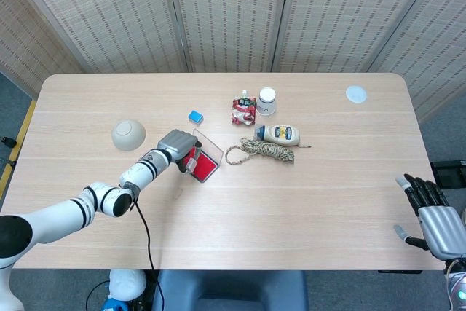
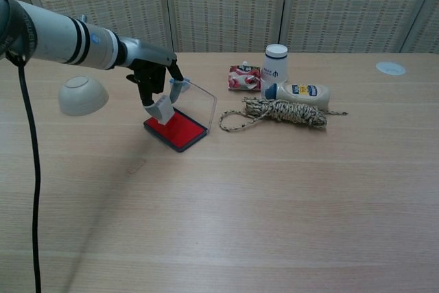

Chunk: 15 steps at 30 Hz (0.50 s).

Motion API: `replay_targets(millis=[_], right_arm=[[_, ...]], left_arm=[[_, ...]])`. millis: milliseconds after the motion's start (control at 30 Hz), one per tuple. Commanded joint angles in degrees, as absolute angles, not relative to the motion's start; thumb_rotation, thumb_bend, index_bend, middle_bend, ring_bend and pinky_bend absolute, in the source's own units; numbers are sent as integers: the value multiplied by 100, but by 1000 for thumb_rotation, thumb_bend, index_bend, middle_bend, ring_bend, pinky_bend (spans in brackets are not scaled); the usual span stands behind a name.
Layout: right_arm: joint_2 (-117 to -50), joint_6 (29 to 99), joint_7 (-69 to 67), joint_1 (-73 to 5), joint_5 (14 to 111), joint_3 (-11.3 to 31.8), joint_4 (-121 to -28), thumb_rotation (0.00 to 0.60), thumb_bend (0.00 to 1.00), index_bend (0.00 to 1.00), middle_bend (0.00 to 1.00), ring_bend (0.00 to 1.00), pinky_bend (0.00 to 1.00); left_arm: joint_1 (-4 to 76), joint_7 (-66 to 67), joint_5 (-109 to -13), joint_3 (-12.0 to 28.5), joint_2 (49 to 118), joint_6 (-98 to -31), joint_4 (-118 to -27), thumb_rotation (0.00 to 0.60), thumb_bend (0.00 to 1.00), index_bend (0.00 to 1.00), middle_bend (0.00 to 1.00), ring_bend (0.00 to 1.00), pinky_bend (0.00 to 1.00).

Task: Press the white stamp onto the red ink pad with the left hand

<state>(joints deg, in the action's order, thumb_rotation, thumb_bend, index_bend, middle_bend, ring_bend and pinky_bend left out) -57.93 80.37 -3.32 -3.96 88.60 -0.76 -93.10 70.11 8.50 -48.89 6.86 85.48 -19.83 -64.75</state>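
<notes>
My left hand [image 2: 154, 77] [image 1: 177, 146] grips the white stamp [image 2: 163, 109], which has a red base and hangs tilted just over the left part of the red ink pad [image 2: 180, 128] [image 1: 207, 167]. The pad's clear lid [image 2: 199, 99] stands open behind it. In the chest view the stamp's lower end is close to the red surface; contact cannot be told. My right hand [image 1: 431, 213] sits open at the lower right corner of the head view, over the table's right edge, holding nothing.
A pale bowl [image 2: 82, 95] lies upside down left of the pad. A small blue block [image 1: 195, 116] sits behind the lid. A coiled rope [image 2: 278, 112], a squeeze bottle [image 2: 299, 92], a white cup [image 2: 276, 62], a red packet [image 2: 243, 77] and a white disc [image 2: 391, 68] lie to the right.
</notes>
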Motion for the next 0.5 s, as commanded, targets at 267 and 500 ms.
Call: replay_targets(millis=[267,500], right_arm=[[-5823,7962,-260,-422,8722,-26,-9310,600,270,0,0,0,0],[-5828,7970,-251,-416,8661,1,-9308,600,270,0,0,0,0]], left_arm=[[7091,304,-5390,881,8950,-1556,-5712,600,260,738,1000,955,910],[7124,-24,-5679,994,9141,-1285,-5311,600,260,742,1000,955,910]])
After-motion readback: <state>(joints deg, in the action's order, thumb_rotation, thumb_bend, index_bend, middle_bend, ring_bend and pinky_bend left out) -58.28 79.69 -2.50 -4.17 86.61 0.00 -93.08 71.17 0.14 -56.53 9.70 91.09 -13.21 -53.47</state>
